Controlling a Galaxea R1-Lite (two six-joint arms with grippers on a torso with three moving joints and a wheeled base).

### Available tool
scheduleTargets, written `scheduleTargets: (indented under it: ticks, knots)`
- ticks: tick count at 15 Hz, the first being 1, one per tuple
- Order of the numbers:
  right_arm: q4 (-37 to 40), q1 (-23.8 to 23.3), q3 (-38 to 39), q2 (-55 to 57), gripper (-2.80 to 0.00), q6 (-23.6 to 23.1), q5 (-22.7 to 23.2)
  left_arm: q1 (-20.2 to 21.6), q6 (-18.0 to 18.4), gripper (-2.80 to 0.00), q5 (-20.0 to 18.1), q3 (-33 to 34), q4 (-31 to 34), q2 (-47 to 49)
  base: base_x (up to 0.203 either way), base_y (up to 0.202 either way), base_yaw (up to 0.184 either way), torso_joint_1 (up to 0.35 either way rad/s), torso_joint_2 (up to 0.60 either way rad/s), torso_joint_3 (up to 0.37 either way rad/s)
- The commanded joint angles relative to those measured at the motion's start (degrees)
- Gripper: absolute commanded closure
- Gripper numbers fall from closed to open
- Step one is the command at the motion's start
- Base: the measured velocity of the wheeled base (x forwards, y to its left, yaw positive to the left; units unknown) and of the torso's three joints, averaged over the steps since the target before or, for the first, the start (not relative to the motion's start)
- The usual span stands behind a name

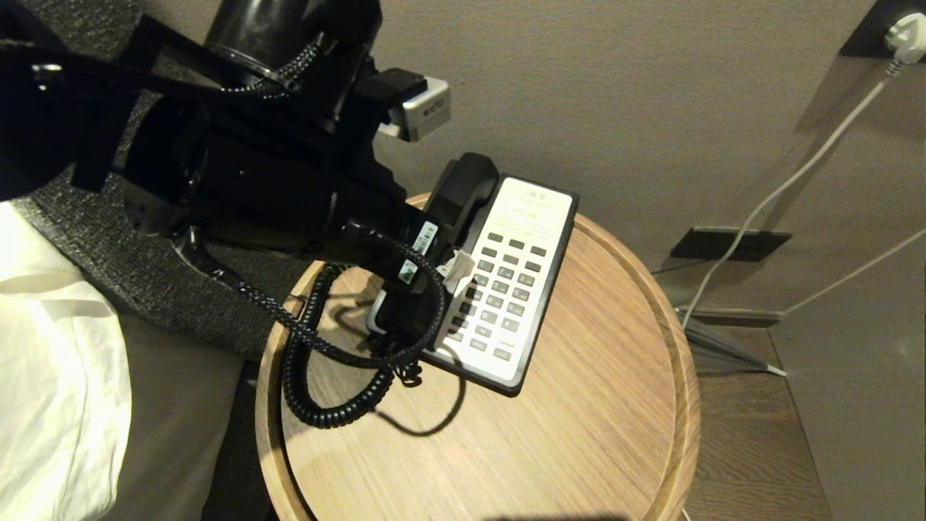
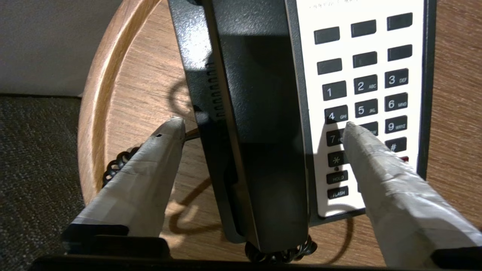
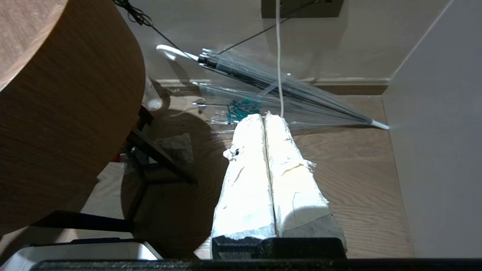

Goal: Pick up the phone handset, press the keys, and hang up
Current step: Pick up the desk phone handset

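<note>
Round wooden bench (image 1: 593,405) with a raised rim, set against a beige wall; we list what it carries and what surrounds it.

Item one: phone base (image 1: 510,289), white face with dark keys in a black frame, lying on the bench toward the wall. In the left wrist view we read the keypad (image 2: 363,94) digits plainly.

Item two: phone handset (image 2: 260,124), glossy black, lying in its cradle along the base's left side. Its coiled cord (image 1: 318,383) loops over the bench surface in front of the base.

Item three: left claw (image 2: 263,126), reaching in from the upper left of the head view. We note its taped fingers (image 2: 150,173) spread wide, one on each side of the handset, clear of it; one tip sits over the keypad, the other over bare wood. Nothing is gripped.

Item four: right claw (image 3: 265,120), hanging low beside the bench above the wooden floor, its two taped fingers pressed together and empty.

Sundries: a folded clear umbrella (image 3: 271,86) on the floor by the skirting, a white cable (image 1: 781,188) running to a wall plug, and white bedding (image 1: 51,376) at the left.
</note>
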Motion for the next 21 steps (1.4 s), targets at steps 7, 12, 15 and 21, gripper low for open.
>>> scheduleTargets:
  ticks: [7, 12, 15, 21]
  knots:
    - [0.0, 0.0, 1.0, 0.0, 0.00, 0.0, 0.0, 0.5, -0.1, 0.00, 0.1, -0.1, 0.0, 1.6, 0.000, 0.000, 0.000, 0.000, 0.00, 0.000]
    - [0.0, 0.0, 1.0, 0.1, 0.00, 0.0, 0.0, 0.6, -0.8, 0.00, 0.0, 0.3, 0.0, 0.8, 0.000, 0.000, 0.000, 0.000, 0.00, 0.000]
    - [0.0, 0.0, 1.0, 0.0, 0.00, 0.0, 0.0, 0.6, -0.9, 0.00, 0.0, 0.6, 0.2, -1.3, 0.000, 0.000, 0.000, 0.000, 0.00, 0.000]
    - [0.0, 0.0, 1.0, 0.0, 0.00, 0.0, 0.0, -1.2, -8.2, 0.00, 1.1, 1.2, -0.7, -11.6, 0.000, 0.000, 0.000, 0.000, 0.00, 0.000]
